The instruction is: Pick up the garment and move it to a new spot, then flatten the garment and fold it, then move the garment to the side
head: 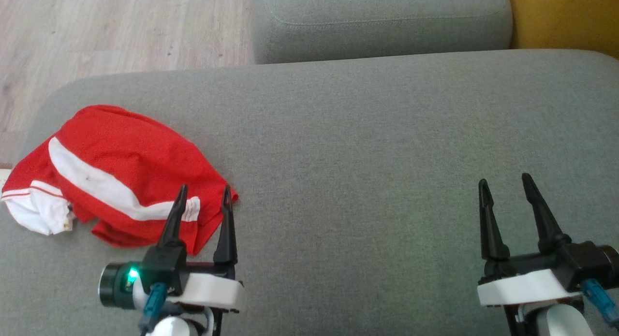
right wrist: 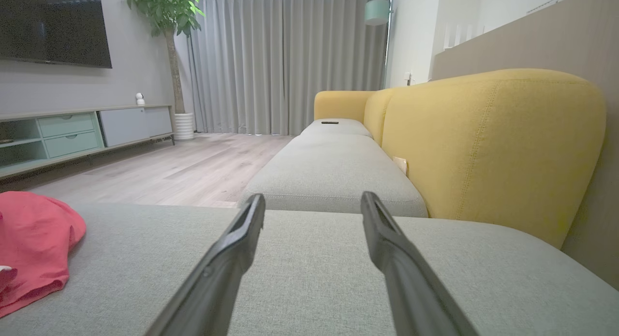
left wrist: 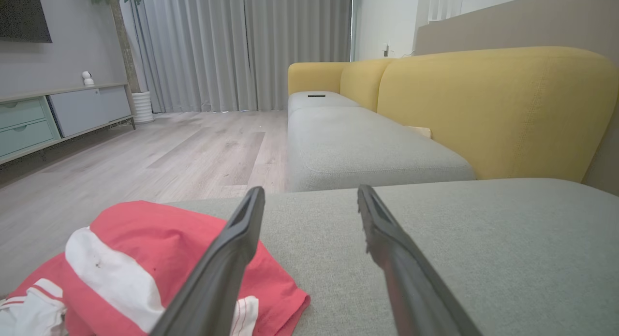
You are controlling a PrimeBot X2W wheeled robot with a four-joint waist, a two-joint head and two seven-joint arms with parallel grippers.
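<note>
A crumpled red garment (head: 121, 157) with white bands lies bunched at the left end of the grey sofa cushion (head: 367, 157). My left gripper (head: 204, 192) stands open just over the garment's near right corner, nothing between its fingers. In the left wrist view the garment (left wrist: 159, 249) sits low left, beside and under the left finger (left wrist: 232, 249) of that gripper (left wrist: 309, 193). My right gripper (head: 504, 180) is open far to the right above bare cushion. The right wrist view has the garment (right wrist: 34, 239) at its left edge, well clear of the right gripper (right wrist: 313, 200).
A second grey seat cushion (head: 382, 21) lies beyond the first one, with a yellow backrest (head: 566, 17) to the right. Wood floor (head: 121, 26) is past the cushion's left and far edges. A TV cabinet (right wrist: 72, 133) and potted plant (right wrist: 167, 17) stand across the room.
</note>
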